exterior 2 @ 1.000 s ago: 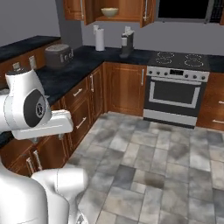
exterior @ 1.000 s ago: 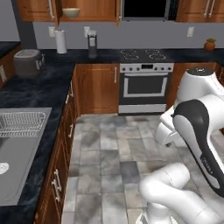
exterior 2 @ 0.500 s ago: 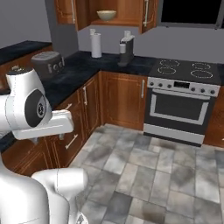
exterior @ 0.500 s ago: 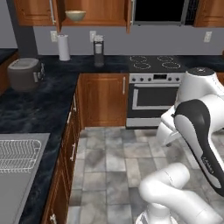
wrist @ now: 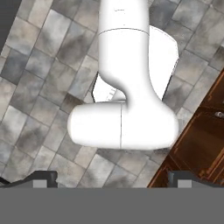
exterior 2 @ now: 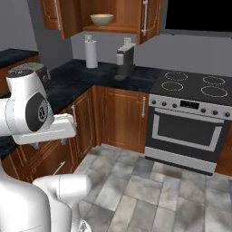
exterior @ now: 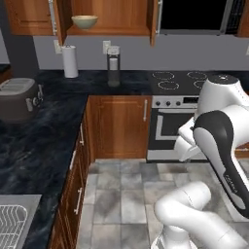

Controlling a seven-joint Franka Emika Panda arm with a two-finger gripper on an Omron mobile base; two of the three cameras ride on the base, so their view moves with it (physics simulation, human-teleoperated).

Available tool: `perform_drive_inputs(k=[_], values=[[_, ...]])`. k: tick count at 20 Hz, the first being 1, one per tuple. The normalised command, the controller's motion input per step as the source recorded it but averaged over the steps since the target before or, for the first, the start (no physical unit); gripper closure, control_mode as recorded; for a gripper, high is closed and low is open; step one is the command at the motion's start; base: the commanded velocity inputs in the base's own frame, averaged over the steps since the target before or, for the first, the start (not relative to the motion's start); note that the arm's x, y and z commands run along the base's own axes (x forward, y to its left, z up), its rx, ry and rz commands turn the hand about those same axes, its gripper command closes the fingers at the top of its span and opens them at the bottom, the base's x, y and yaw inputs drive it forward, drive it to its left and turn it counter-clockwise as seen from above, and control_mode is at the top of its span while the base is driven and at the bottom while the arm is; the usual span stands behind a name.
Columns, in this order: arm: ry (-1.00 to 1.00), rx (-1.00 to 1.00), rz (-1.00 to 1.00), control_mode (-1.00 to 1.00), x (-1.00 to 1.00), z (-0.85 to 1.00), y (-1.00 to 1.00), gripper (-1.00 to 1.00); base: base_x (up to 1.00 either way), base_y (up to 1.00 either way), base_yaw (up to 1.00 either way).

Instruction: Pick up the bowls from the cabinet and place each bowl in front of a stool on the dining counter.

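Observation:
An olive-tan bowl (exterior: 84, 21) (exterior 2: 101, 19) sits on the shelf of the open reddish-brown wall cabinet (exterior: 121, 14) (exterior 2: 131, 13), above the black corner counter. Both cabinet doors stand swung outward. My arm is folded close to the base, far below and short of the bowl. In the hand view my gripper (wrist: 113, 178) points down at the tiled floor and the robot's own body. It is open, its dark fingertips (wrist: 43, 177) wide apart with nothing between them. The dining counter and the stools are out of view.
Under the cabinet stand a paper towel roll (exterior: 70, 61) and a coffee maker (exterior: 113, 64). A toaster (exterior: 18, 98) sits on the left counter, with a sink rack (exterior: 12, 223) nearer. The stove (exterior: 180, 80) and oven are to the right. Grey tiled floor (exterior 2: 149, 181) lies ahead.
The whole scene has shifted and grown larger: the base has driven toward the corner cabinet. The arm keeps its folded pose and the gripper stays open.

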Motion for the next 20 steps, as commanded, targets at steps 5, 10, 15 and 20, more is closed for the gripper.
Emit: perform_drive_inputs(k=[5, 10, 15, 20], values=[[0.0, 0.0, 0.0, 1.0, 0.0, 0.0, 0.0, -1.0, 1.0, 0.35, 0.02], [0.0, 0.0, 0.0, 1.0, 0.0, 0.0, 0.0, -1.0, 0.88, 0.35, 0.01], [0.0, 0.0, 0.0, 1.0, 0.0, 0.0, 0.0, -1.0, 0.79, 0.07, 0.01], [0.0, 0.0, 0.0, 1.0, 0.0, 0.0, 0.0, -1.0, 0.86, 0.26, 0.0]])
